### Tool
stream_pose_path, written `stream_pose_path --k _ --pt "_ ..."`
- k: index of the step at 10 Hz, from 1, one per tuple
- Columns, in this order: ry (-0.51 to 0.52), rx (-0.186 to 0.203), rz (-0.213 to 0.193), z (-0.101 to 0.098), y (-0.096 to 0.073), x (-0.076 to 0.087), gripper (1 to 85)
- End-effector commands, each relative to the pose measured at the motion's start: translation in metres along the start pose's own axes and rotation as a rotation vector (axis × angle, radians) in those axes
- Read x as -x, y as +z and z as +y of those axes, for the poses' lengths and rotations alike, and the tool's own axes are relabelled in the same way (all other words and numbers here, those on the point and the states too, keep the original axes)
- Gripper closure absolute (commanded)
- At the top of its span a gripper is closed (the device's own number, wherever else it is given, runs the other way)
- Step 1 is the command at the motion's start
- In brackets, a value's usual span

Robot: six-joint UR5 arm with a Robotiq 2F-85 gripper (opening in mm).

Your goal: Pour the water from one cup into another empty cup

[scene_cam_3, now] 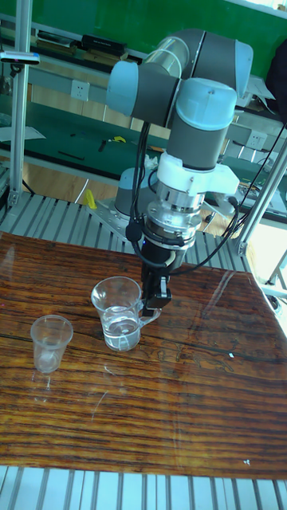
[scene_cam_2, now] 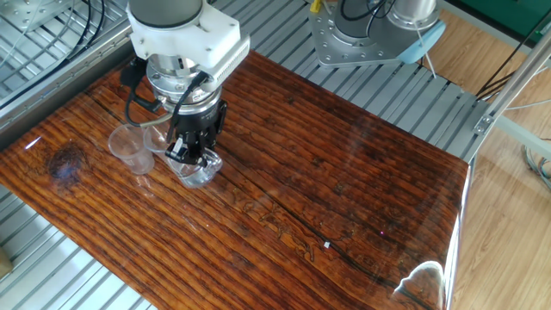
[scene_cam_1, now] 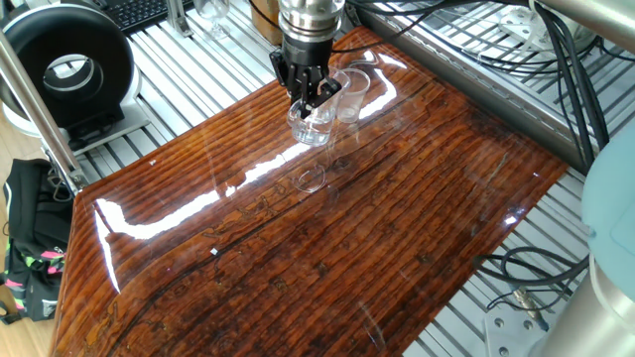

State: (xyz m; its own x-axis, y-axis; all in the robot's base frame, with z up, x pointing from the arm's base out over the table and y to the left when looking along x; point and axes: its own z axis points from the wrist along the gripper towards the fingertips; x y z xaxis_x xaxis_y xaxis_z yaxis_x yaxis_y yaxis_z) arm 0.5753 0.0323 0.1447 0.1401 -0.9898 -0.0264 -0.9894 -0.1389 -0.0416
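A robot arm reaches down over a glossy wooden table (scene_cam_3: 199, 382). Its gripper (scene_cam_3: 155, 307) has its fingers pinching the handle of a wide glass mug (scene_cam_3: 119, 314) — the mug is upright, held well above the tabletop. A little clear water (scene_cam_3: 121, 327) sits in the mug's lower half. A small clear plastic cup (scene_cam_3: 50, 343) stands upright beside the mug — near it, not touching.
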Motion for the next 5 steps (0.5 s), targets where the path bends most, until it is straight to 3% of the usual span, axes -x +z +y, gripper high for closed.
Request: stream_pose_path --k 1,3,5 --pt "0.016 -0.011 -0.014 -0.004 -0.003 0.007 84.0" --pt "0.007 -0.008 -0.056 -0.003 -0.004 0.018 84.0" --pt "0.047 -0.007 -0.055 -0.003 -0.004 0.018 84.0"
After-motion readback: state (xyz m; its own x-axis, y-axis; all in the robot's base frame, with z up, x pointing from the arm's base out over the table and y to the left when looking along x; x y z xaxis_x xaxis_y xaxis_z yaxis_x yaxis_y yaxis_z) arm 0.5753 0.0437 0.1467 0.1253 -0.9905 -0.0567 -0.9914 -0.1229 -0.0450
